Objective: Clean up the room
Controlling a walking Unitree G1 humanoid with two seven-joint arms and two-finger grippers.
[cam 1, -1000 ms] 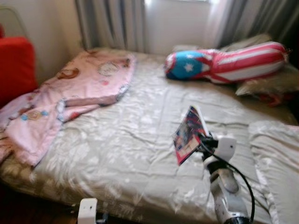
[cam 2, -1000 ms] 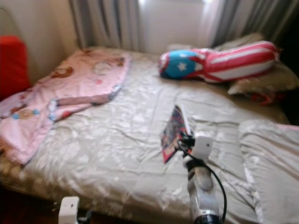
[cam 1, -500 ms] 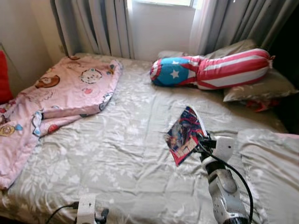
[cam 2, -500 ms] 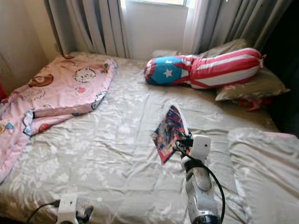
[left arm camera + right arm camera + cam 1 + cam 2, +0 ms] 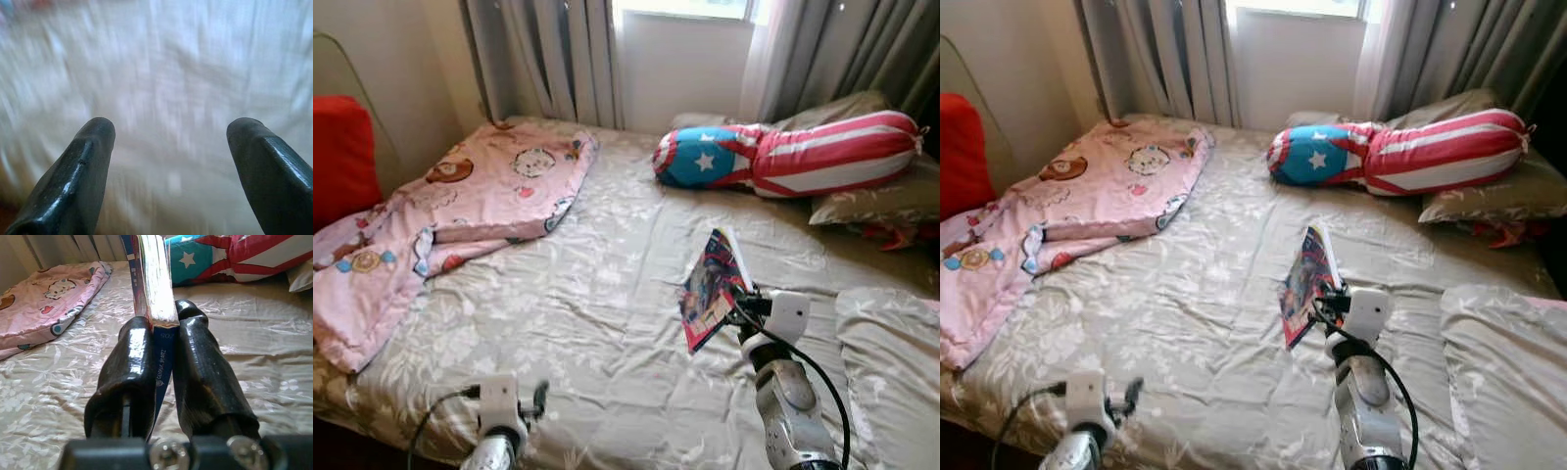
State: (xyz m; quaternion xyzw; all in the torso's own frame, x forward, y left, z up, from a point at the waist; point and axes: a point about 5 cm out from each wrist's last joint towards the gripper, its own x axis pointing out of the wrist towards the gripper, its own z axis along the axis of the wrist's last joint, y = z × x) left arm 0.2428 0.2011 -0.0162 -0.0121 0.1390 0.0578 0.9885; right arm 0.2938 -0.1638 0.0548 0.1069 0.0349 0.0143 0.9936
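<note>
Currently: thin, glossy red-and-blue comic book held upright right of centre over grey floral bed | right end effector clamped on lower edge | light, floppy, slippery; better gripped near spine | left end effector wide, unladen

- The middle of the bed is bare sheet, open to both claws.
- A pink blanket blocks the left side.
- A striped bolster and pillows line the far edge; another pillow crowds the right.

head eyes: high, facing bed | wrists: close, share bedsheet
</note>
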